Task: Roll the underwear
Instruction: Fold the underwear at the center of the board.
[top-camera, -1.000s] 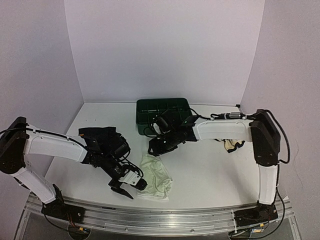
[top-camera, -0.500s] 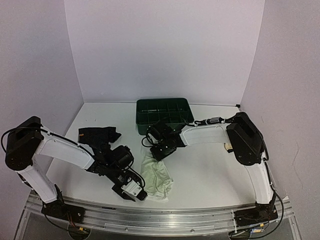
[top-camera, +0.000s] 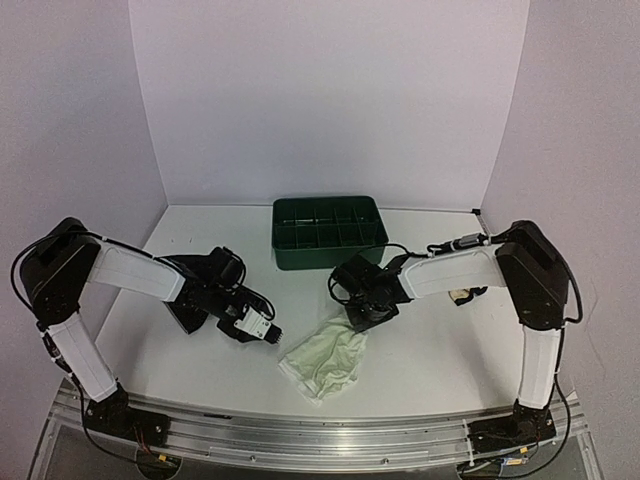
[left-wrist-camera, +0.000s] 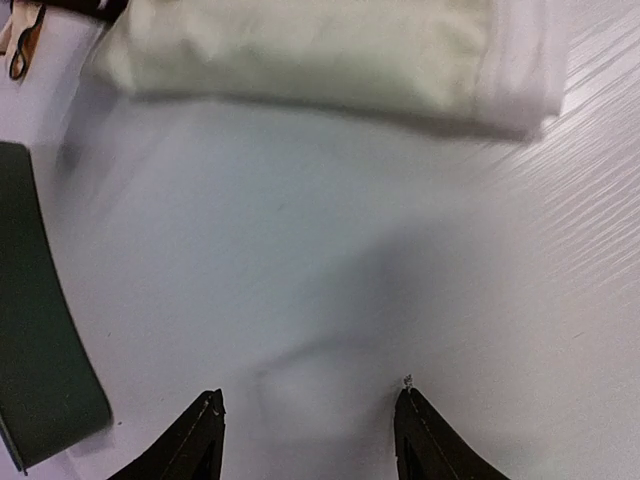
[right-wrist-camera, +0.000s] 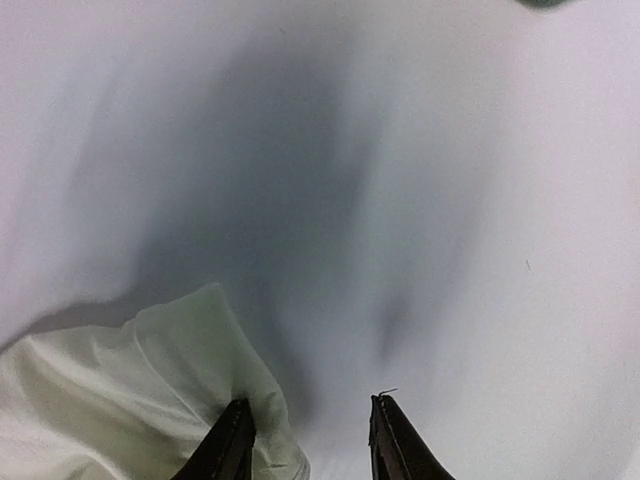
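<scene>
Your right gripper (right-wrist-camera: 312, 412) has its tips partly apart over bare table (right-wrist-camera: 470, 200), holding nothing, with one tip just beside a corner of the pale mint-white underwear (right-wrist-camera: 120, 410). Your left gripper (left-wrist-camera: 308, 405) is likewise parted and empty, facing its banded edge. The garment lies flat and unrolled between both arms, so I'd judge rolling hasn't begun; pinch that edge next.
</scene>
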